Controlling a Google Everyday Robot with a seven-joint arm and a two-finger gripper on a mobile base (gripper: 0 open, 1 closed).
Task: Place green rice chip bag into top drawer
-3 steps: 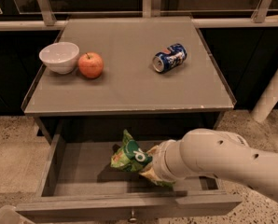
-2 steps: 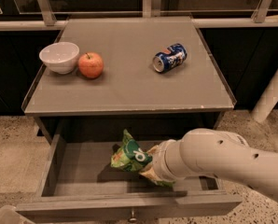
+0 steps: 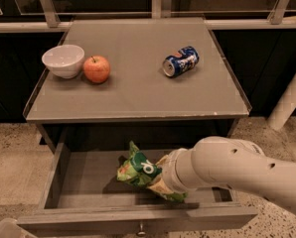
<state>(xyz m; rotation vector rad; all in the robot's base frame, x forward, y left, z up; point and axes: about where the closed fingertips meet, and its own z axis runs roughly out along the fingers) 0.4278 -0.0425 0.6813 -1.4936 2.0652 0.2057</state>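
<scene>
Green chip bag (image 3: 138, 168) in open top drawer (image 3: 83, 185), touching tool (image 3: 157, 180) right of drawer's centre; tool state hidden, cannot tell whether clamped.

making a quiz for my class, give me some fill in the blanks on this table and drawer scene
1. The hand is down in the open drawer, at the ____ bag.
2. On the table, a white ____ sits beside the apple.
3. The blue can lies on its ____.
Missing words: green; bowl; side.
</scene>
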